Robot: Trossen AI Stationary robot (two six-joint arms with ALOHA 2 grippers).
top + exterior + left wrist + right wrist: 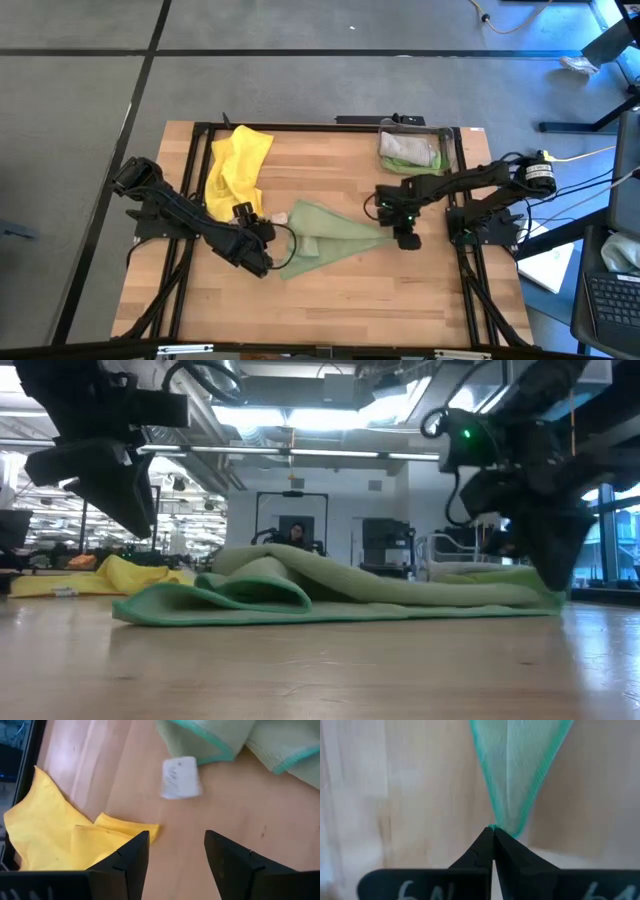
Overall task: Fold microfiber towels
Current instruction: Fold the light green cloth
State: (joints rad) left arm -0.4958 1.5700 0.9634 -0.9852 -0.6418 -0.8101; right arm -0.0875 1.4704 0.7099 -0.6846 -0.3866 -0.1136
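A bright green towel (320, 240) lies crumpled on the wooden table's middle, with a rolled fold (260, 592) at its left part. It narrows to a point toward the right. My right gripper (405, 238) stands at that point, shut on it. My left gripper (175, 855) hangs open above the bare wood beside the towel's left end and touches nothing. A white tag (180, 776) lies on the wood beside the towel's left end. A bright yellow towel (240, 165) lies bunched at the far left. My right gripper pinches the green towel's pointed corner (496, 827) between its two fingertips, only at their free ends. The fingers come from above, slanting steeply down. The corner is low at the table (540, 595), and the cloth runs away from it in a narrow wedge.
A clear plastic bin (448, 140) stands at the far right of the table with a pale olive towel (405, 148) in it. Bare wood lies along the near edge. Black frame rails run along the table's left and right sides.
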